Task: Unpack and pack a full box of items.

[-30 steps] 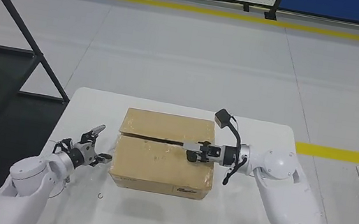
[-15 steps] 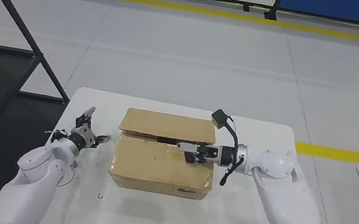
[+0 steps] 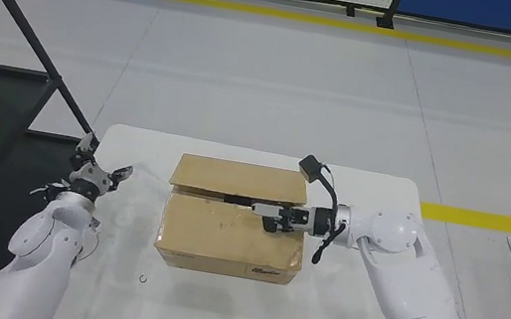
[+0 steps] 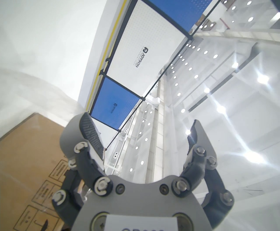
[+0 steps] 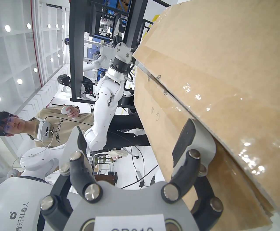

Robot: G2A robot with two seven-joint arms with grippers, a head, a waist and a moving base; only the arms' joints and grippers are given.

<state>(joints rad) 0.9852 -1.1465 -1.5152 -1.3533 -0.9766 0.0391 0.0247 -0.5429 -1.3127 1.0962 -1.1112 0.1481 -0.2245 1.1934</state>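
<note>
Your brown cardboard box sits flat in the middle of the white worktop, top up. Its long axis runs side to side across the robot's front, and the seam between the two top flaps follows that same line. The right gripper is over the seam with its fingers spread wide. One pad looks tucked at the flap edge and the other is out in the air, holding nothing. I'd say you're prying the far flap, so lift it up and away about its hinge rather than dragging along the seam. The box may skate, though: your left gripper is also spread wide and empty, up off the box's left end, so bring it down to steady that side.
</note>
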